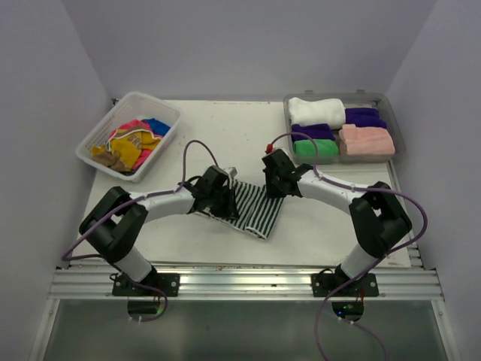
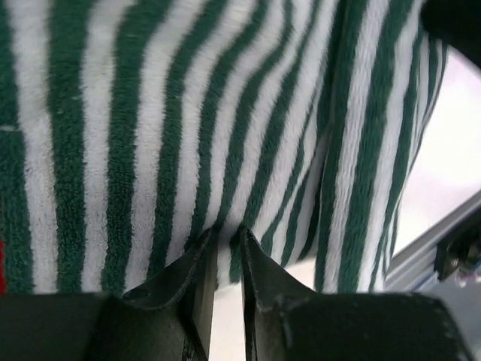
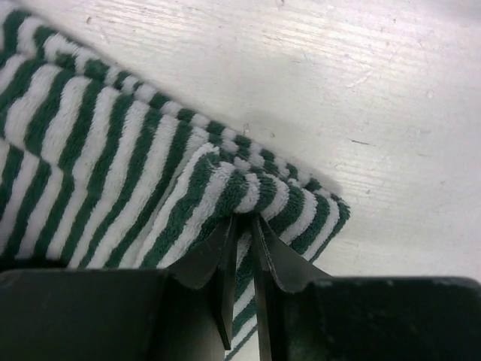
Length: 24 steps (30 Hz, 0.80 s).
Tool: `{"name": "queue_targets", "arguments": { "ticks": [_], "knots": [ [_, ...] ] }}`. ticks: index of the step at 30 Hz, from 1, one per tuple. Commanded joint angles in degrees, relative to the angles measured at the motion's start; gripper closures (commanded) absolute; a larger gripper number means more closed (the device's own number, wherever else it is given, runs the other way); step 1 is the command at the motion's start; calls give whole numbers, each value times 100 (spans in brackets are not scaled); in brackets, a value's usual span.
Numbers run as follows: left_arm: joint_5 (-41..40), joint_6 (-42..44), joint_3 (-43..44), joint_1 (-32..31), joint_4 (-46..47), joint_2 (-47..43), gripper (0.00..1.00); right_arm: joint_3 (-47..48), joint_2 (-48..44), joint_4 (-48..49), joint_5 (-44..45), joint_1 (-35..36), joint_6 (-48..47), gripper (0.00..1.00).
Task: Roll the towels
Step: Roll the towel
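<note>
White tabletop (image 1: pixel 225 128), pale walls on three sides. Close to the arm bases, in the middle of the tabletop and between the two arms, a soft green-and-white striped cloth towel (image 1: pixel 259 209), rumpled and not yet a neat roll.

At its left side, the left claw (image 2: pixel 228 235), pressed nearly together over the cloth, stripes crowding in toward the tips. At its far right corner, the right claw (image 3: pixel 242 222), pressed nearly together too, nipping a small fold at the edge.

Only a thin bit of cloth in that right pinch, so easy to lose with one hard tug. Likely then: corner dropping, roll going loose or crooked. Another worry: pulling the two sides apart too hard and stretching the towel flat instead of curling it. Another: turning one side faster than the other and ending up with a cone. Also possible: dragging the whole towel toward the near edge of the tabletop.

Farther back on the left, a white plastic basket (image 1: pixel 131 95) with lattice walls, holding loose yellow, pink and blue towels (image 1: pixel 131 143). Farther back on the right, a shallow grey plastic tray (image 1: pixel 336 96), holding rolled towels (image 1: pixel 316 111) in white, purple, green and pink. Both well apart from the claws, so little chance of a bump right now.
</note>
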Motion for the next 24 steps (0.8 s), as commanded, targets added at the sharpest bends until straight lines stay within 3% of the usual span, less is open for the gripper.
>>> {"name": "queue_targets", "arguments": {
  "ticks": [1,9,12,14,16,24],
  "knots": [
    [-173,-307,-240,-136,-416,-644,77,39,-166,268,-180,-30,-559,82],
    [-534,9,498,-241,-1594,-1446,70,188,-869,181,-558,-30,-349,76],
    [-551,-17,665,-329,-1674,-1490,69,293,-1184,31,-585,-30,-217,67],
    [-665,-69,840,-486,-1718,-1464,67,329,-1361,-162,-471,-30,-112,56],
    [-981,-87,1025,-645,-1893,-1367,66,320,-1642,-415,-216,-91,-33,53],
    [-2825,-140,2755,-2076,-3192,-122,60,-820,-2793,-900,-698,-1857,530,52]
  ]
}}
